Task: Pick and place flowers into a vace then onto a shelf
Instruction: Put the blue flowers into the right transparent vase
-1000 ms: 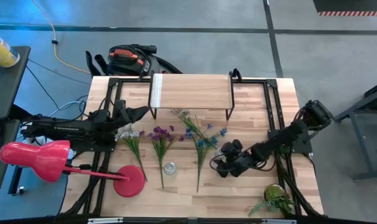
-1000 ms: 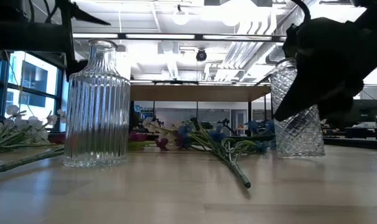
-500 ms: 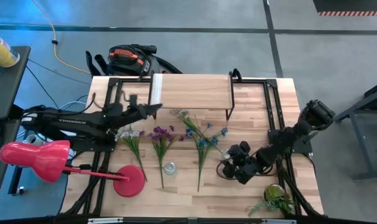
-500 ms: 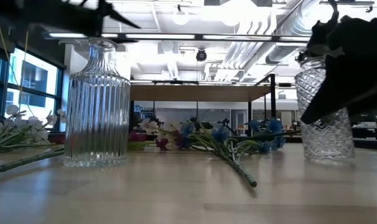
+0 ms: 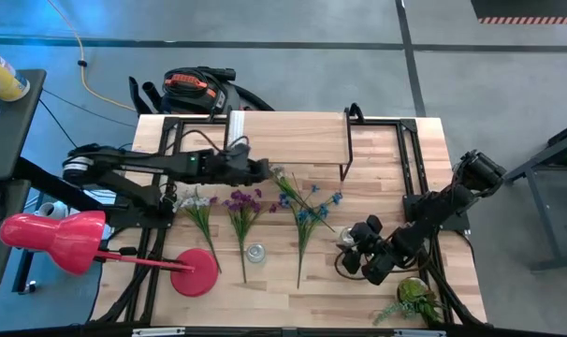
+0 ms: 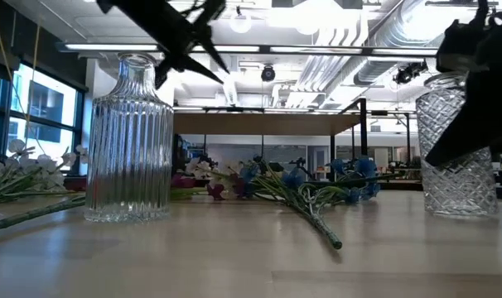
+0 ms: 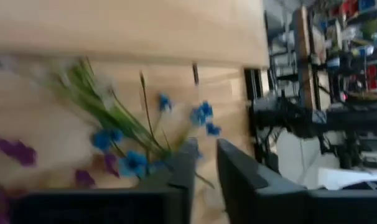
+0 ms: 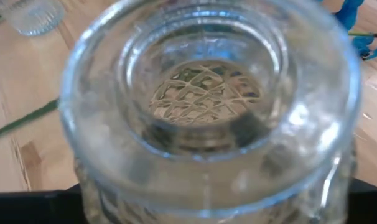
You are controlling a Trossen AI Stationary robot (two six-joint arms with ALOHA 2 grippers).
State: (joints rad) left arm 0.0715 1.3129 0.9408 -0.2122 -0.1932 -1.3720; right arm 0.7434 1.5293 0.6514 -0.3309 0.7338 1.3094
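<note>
Four flower stems lie on the tabletop in front of the shelf point(image 5: 288, 139): a white one point(image 5: 197, 208), a purple one point(image 5: 243, 211), a blue one point(image 5: 302, 213) and a whitish one aslant across the blue one. My left gripper point(image 5: 267, 171) hovers above the table by the blue flower's far end point(image 7: 129, 140), its fingers a little apart and empty. My right gripper point(image 5: 360, 253) is shut on a diamond-cut glass vase point(image 6: 458, 153) at the table's right. A ribbed glass vase point(image 6: 131, 141) stands on its base near the front. My right gripper holds the diamond-cut vase by its upper part point(image 6: 450, 99), coming at it from the table's right side and above. The vase stays upright, mouth up point(image 8: 207, 93). The vase's own rim hides the fingers' place of contact in the wrist view. Its base point(image 6: 460, 211) is at tabletop height.
A red lamp-shaped thing point(image 5: 54, 239) with a round red foot point(image 5: 197, 273) stands at the near left. A small potted green plant point(image 5: 414, 300) sits at the near right corner. Black frame rails run along both table sides.
My left gripper has gone toward the table's right edge, from above the white flower to the blue flower's far end. My right gripper has carried the diamond-cut vase, still upright, toward the table's right and near edges.
</note>
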